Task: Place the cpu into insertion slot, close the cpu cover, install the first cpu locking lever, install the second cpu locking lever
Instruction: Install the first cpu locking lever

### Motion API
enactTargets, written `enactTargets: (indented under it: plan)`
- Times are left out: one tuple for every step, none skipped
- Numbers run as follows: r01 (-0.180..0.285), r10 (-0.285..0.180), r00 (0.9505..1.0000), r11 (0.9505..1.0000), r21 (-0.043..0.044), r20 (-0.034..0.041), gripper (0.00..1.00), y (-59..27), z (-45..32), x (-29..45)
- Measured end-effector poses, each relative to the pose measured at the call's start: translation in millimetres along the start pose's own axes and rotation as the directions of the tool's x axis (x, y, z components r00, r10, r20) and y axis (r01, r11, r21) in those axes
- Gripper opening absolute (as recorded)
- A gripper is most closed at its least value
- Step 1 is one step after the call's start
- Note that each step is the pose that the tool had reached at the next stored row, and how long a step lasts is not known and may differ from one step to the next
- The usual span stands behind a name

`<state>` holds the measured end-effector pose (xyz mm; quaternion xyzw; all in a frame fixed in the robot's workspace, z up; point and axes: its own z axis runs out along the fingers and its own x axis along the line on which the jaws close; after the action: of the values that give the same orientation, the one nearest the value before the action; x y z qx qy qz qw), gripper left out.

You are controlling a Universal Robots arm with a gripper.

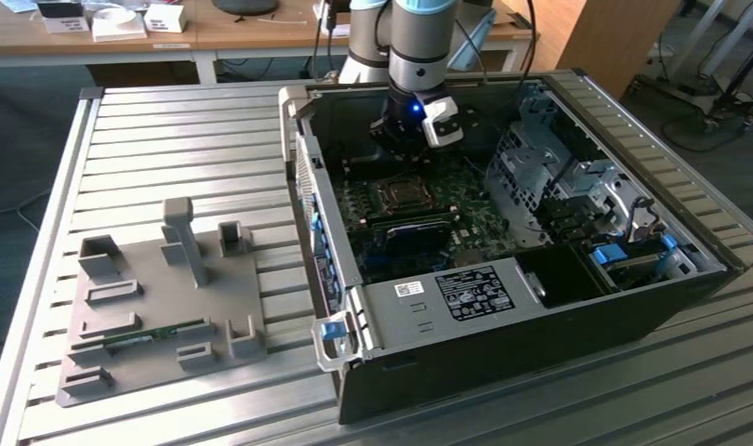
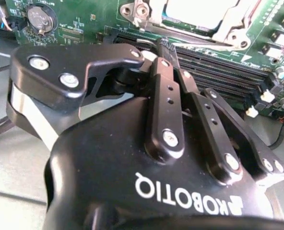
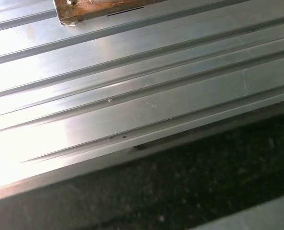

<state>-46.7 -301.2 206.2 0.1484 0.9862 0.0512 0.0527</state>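
Note:
In the exterior view my gripper (image 1: 399,151) hangs inside the open computer case (image 1: 674,307), just behind the cpu socket (image 1: 402,197) on the motherboard (image 1: 476,218). In the second wrist view the gripper (image 2: 162,44) has its black fingers (image 2: 167,91) pressed together with no gap and nothing visible between them. They point at the memory slots (image 2: 218,72) beside the socket. The cpu (image 2: 199,10) shows as a bright square top lying in the socket, with the silvery cpu cover (image 2: 230,28) framing it. The locking levers cannot be made out.
The case lies open on a slatted aluminium table (image 1: 191,139), whose slats (image 3: 132,96) are seen in the first wrist view. A grey fixture plate (image 1: 165,307) holding a green memory stick (image 1: 135,336) sits at the exterior view's left. Drive cages (image 1: 562,177) fill the case's right side.

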Motion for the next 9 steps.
enactTargets:
  plan:
    - [0.0,0.0,1.0,1.0,0.0,0.0001,0.11,0.0,0.0,0.1]
    - [0.0,0.0,1.0,1.0,-0.0001,0.0003,0.11,-0.1,0.0,0.5]
    - [0.0,0.0,1.0,1.0,-0.0003,0.0007,0.11,-0.1,0.0,1.0]
    - [0.0,0.0,1.0,1.0,-0.0006,0.0008,0.11,-0.1,-0.1,1.4]
    - [0.0,0.0,1.0,1.0,-0.0016,0.0005,0.11,-0.2,-0.2,1.6]
    - [0.0,0.0,1.0,1.0,-0.004,-0.0002,0.11,-0.3,-0.2,1.8]
    - [-0.001,0.001,1.0,1.0,-0.0075,-0.0012,0.11,-0.3,-0.2,1.9]
    - [-0.001,0.001,1.0,0.9999,-0.0101,-0.0019,0.11,-0.3,-0.2,2.0]
    - [-0.002,0.001,1.0,0.9999,-0.0123,-0.0025,0.11,-0.3,-0.2,2.1]
